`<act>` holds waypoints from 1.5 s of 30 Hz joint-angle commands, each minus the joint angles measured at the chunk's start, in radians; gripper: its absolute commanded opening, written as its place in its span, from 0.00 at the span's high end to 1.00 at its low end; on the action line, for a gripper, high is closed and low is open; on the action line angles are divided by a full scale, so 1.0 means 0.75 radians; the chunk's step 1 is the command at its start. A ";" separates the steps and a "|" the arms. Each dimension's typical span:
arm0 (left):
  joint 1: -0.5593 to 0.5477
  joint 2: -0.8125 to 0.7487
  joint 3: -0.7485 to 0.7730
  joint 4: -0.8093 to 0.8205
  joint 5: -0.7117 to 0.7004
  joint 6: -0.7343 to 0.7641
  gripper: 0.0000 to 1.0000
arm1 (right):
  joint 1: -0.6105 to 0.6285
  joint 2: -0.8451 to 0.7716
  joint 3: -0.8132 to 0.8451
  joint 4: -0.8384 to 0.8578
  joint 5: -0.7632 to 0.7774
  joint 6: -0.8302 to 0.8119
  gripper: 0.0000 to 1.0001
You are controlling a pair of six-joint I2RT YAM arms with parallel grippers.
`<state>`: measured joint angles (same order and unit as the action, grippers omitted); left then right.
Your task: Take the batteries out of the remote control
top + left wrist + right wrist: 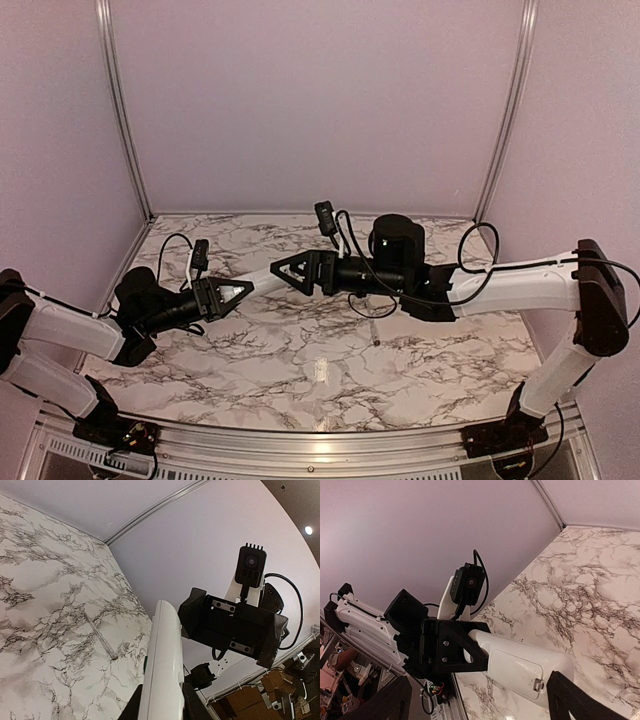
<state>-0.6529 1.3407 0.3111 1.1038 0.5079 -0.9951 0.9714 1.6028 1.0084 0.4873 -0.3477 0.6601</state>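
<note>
The white remote control [262,280] is held in the air over the table, between the two arms. My left gripper [243,290] is shut on one end of it; in the left wrist view the remote control [162,665] rises from between the left gripper's [161,707] dark fingers. My right gripper [280,270] faces it from the right, open wide. In the right wrist view the remote control [530,667] shows its back, where a closed cover with a small latch [538,684] sits. Its free end lies between the right fingers [575,700]. The batteries are hidden.
A thin grey stick [100,635] lies on the marble table [320,370] below the grippers. Lilac walls with metal corner posts [122,110] close in the back and sides. A metal rail [300,445] runs along the near edge.
</note>
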 commanded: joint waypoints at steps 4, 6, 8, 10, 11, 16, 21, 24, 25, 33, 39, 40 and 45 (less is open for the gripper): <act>-0.003 -0.014 0.017 0.062 0.028 0.033 1.00 | 0.008 0.027 0.043 -0.059 0.030 -0.013 0.08; -0.003 -0.011 0.017 0.062 0.028 0.035 1.00 | 0.008 0.035 0.039 -0.047 0.011 -0.006 0.08; -0.003 -0.008 0.019 0.061 0.028 0.038 1.00 | 0.009 0.047 0.036 -0.032 -0.009 0.007 0.08; -0.003 -0.002 0.021 0.063 0.028 0.039 1.00 | 0.011 0.058 0.036 -0.011 -0.030 0.019 0.08; -0.003 0.001 0.022 0.063 0.028 0.038 1.00 | 0.012 0.063 0.036 -0.005 -0.039 0.022 0.08; -0.003 0.011 0.023 0.065 0.021 0.044 1.00 | 0.022 0.075 0.043 0.007 -0.062 0.043 0.08; -0.003 0.003 0.015 0.067 0.001 0.047 1.00 | 0.028 0.069 0.041 -0.025 -0.034 0.044 0.08; -0.003 -0.010 0.007 0.059 -0.014 0.047 1.00 | 0.030 0.051 0.035 -0.061 0.016 0.029 0.08; -0.003 -0.017 0.005 0.054 -0.018 0.047 1.00 | 0.030 0.046 0.033 -0.070 0.028 0.025 0.08; -0.003 -0.035 0.004 0.033 -0.029 0.063 1.00 | 0.038 0.045 0.033 -0.077 0.038 0.025 0.08; -0.003 -0.029 0.008 0.047 -0.009 0.067 1.00 | 0.039 0.070 0.046 -0.067 0.030 0.028 0.08; -0.004 -0.027 0.010 0.049 -0.004 0.069 1.00 | 0.038 0.076 0.050 -0.064 0.024 0.032 0.08; -0.003 -0.029 0.009 0.061 0.000 0.106 1.00 | 0.039 0.111 0.064 -0.013 -0.049 0.059 0.08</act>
<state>-0.6525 1.3464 0.3107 1.0767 0.4881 -0.9543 0.9867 1.6424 1.0210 0.4889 -0.3367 0.6819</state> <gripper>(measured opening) 0.223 0.918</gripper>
